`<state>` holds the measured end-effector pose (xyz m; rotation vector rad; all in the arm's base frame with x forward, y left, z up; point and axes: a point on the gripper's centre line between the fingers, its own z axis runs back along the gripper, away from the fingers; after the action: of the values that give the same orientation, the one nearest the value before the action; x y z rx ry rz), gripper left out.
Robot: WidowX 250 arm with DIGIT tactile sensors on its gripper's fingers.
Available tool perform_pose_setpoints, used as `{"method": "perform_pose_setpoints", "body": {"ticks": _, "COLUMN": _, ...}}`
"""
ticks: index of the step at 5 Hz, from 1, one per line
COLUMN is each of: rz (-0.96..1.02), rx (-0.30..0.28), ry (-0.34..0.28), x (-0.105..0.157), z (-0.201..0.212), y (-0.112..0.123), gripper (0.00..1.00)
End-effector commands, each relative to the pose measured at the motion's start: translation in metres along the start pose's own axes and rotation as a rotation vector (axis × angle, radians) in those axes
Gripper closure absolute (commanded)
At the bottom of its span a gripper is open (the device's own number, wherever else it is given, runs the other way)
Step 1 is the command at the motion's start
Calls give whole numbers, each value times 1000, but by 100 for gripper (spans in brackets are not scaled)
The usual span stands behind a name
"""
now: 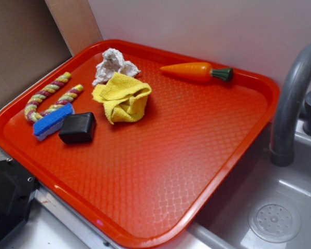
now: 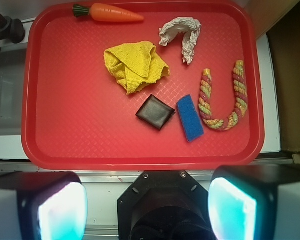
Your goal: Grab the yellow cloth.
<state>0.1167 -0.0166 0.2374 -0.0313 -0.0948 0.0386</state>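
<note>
The yellow cloth (image 2: 136, 66) lies crumpled on the red tray (image 2: 80, 135), just beside the white paper wad (image 2: 182, 36) and near the black block (image 2: 155, 112). The tool (image 2: 147, 210) hangs well apart from it, fingers (image 2: 62, 207) spread, holding nothing.

I see the yellow cloth (image 1: 123, 97) as soft, matt terry; the red tray (image 1: 160, 171) is glossy plastic with a diamond texture; the white wad (image 1: 113, 65) looks like crumpled paper, the carrot (image 1: 194, 71) smooth plastic.
</note>
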Motion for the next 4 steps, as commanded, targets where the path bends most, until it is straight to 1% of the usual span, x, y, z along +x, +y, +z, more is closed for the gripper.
{"method": "perform_pose_setpoints", "body": {"ticks": 1, "rz": 0, "rx": 0, "ry": 0, "x": 0, "z": 0, "y": 0, "gripper": 0}}
{"method": "perform_pose_setpoints", "body": {"ticks": 2, "rz": -21, "rx": 46, "ry": -3, "x": 44, "z": -54, "y": 8, "gripper": 0}}
{"method": "perform_pose_setpoints", "body": {"ticks": 3, "rz": -130, "rx": 18, "ry": -56, "x": 66, "z": -96, "y": 4, "gripper": 0}}
{"method": "perform_pose_setpoints", "body": {"ticks": 4, "rz": -227, "rx": 14, "ry": -170, "x": 74, "z": -130, "y": 0, "gripper": 0}}
